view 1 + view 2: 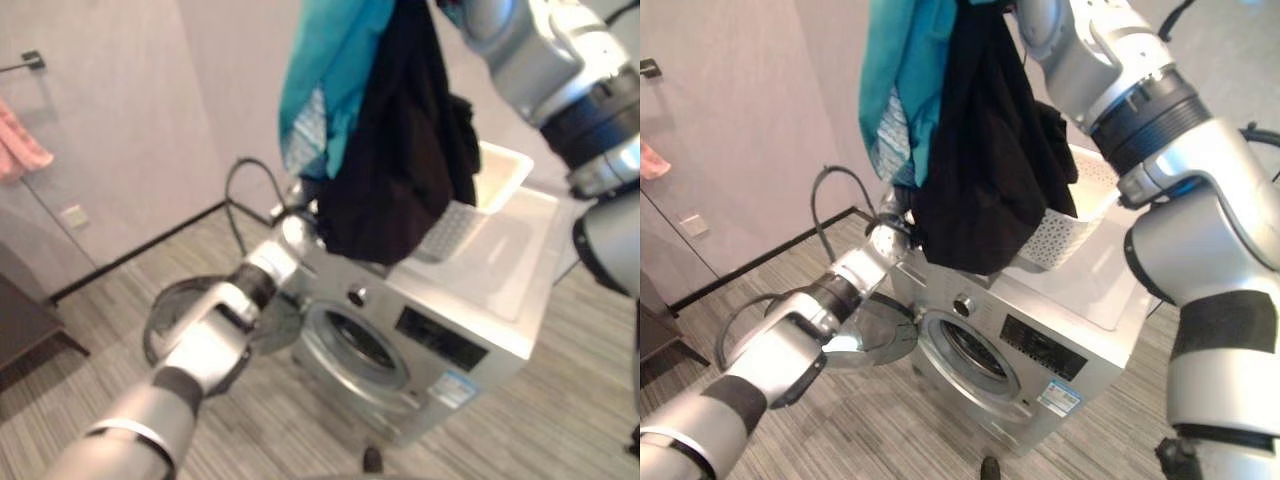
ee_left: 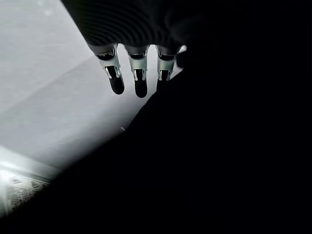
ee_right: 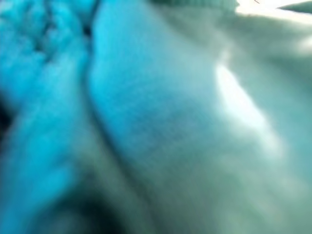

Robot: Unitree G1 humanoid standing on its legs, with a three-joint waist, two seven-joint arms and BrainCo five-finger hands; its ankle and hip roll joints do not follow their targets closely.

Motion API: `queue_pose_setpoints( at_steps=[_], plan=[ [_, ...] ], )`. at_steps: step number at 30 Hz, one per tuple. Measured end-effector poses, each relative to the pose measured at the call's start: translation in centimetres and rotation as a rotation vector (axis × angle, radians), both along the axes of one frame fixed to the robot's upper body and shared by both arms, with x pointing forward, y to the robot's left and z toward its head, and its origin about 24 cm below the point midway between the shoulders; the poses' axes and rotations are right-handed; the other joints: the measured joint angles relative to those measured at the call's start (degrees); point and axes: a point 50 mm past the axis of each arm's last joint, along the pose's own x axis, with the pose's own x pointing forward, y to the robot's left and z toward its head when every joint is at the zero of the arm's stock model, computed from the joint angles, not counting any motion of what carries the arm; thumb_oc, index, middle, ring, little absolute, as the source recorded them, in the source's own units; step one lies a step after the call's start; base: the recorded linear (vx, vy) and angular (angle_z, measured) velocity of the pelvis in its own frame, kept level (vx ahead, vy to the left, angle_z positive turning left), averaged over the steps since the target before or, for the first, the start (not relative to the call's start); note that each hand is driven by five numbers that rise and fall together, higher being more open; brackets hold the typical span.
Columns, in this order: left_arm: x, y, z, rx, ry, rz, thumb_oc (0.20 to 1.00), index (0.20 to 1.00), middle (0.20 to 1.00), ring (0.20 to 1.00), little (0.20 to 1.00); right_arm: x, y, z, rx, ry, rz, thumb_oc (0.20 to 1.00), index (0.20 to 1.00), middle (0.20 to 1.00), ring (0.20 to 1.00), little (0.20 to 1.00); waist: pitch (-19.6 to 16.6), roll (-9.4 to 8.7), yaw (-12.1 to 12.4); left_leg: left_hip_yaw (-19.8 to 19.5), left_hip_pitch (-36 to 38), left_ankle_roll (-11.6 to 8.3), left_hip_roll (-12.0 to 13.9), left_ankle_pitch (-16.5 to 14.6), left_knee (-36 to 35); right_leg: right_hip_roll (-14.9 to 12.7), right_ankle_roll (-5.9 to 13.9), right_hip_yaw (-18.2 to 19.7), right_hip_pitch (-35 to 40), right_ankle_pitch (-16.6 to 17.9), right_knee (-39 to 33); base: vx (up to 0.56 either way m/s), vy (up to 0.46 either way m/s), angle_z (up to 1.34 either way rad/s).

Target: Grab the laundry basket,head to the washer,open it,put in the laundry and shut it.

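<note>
My two head cameras look down from above, tilted, onto the washer (image 1: 420,340) in the lower centre of the frame, with the striped floor (image 1: 840,420) beneath it. Both share the hanging black garment (image 1: 985,170) and teal cloth (image 1: 325,70) at upper centre, the white laundry basket (image 1: 490,185) on the washer top, and the open door (image 1: 875,335). The right eye sits slightly to the side, so my right arm fills more of its right edge. My left wrist camera looks along the left robot hand (image 2: 139,73) from very close, facing the pale wall with black cloth against the lens. My right wrist camera is pressed against teal fabric.
</note>
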Motion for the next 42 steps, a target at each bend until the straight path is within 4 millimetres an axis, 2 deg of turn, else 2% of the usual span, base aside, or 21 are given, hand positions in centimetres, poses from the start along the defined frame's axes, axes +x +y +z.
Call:
queue_pose_setpoints(
  at_steps=[1,11,13,19,26,27,39,42],
  plan=[
    [0.1,-0.2,0.6,-0.010,-0.010,-0.006,1.000,1.000,1.000,1.000,1.000,0.0,0.0,0.0,0.001,0.000,-0.003,0.200,0.200,0.200,0.200,0.200,0.02,0.04,0.02,0.17,0.04,0.00,0.06,0.00,-0.01,0.10,0.00,0.08,0.00,0.00,0.00,0.00,0.000,0.00],
    [0.0,-0.5,1.1,-0.072,0.006,-0.040,1.000,1.000,1.000,1.000,1.000,-0.4,-0.4,0.3,0.021,-0.014,0.009,0.200,0.200,0.200,0.200,0.200,0.53,0.61,0.01,0.42,0.02,-0.06,0.63,-0.04,-0.02,0.56,0.47,-0.09,-0.05,-0.79,-0.39,0.01,-0.006,0.00],
    [0.0,-0.7,1.2,-0.108,0.024,-0.066,1.000,1.000,1.000,1.000,1.000,-0.5,-0.3,0.4,0.018,-0.018,0.015,0.200,0.200,0.200,0.200,0.200,0.81,1.01,-0.01,0.39,0.00,-0.08,0.66,-0.05,-0.01,0.66,-0.08,-0.11,-0.04,-0.36,-0.32,0.00,0.000,0.00],
    [-0.9,-2.7,2.5,-0.228,0.017,-0.203,1.000,1.000,1.000,1.000,1.000,-0.6,-1.6,0.8,0.057,-0.024,-0.018,0.200,0.200,0.200,0.200,0.200,1.22,1.03,0.10,0.21,-0.09,-0.14,0.74,-0.11,-0.02,0.73,-0.13,-0.29,0.06,-0.26,0.00,0.00,0.000,0.00],
    [-1.4,-4.4,2.3,-0.362,0.086,-0.304,1.000,1.000,1.000,1.000,1.000,-0.4,-2.0,0.7,0.076,-0.017,-0.037,0.200,0.200,0.200,0.200,0.200,1.48,0.83,0.08,0.24,0.31,-0.20,0.79,-0.17,-0.04,0.72,-0.01,-0.42,0.43,-0.36,-0.32,0.00,0.000,0.00],
    [-1.5,-4.6,2.3,-0.373,0.092,-0.312,1.000,1.000,1.000,1.000,1.000,-0.4,-2.0,0.7,0.077,-0.017,-0.037,0.200,0.200,0.200,0.200,0.200,1.53,0.80,-0.04,0.24,0.31,-0.20,0.77,-0.17,-0.04,0.69,0.52,-0.42,0.43,-0.78,-0.38,0.00,0.000,0.00],
    [-1.7,-5.5,3.2,-0.446,0.104,-0.366,1.000,1.000,1.000,1.000,1.000,-0.6,-2.4,1.1,0.108,-0.028,-0.030,0.200,0.200,0.200,0.200,0.200,2.79,0.67,-0.99,0.82,0.68,-0.26,0.80,-0.47,-0.02,0.88,0.14,0.18,0.42,-0.53,-0.30,0.01,-0.006,-0.02],
    [-1.8,-5.8,3.7,-0.529,0.123,-0.388,1.000,1.000,1.000,1.000,1.000,-0.6,-2.5,1.1,0.112,-0.026,-0.033,0.200,0.200,0.200,0.200,0.200,2.79,0.67,-0.97,0.76,0.64,-0.25,0.81,-0.52,-0.02,0.88,0.14,0.17,0.43,-0.53,-0.19,0.00,0.000,0.00]
  ],
)
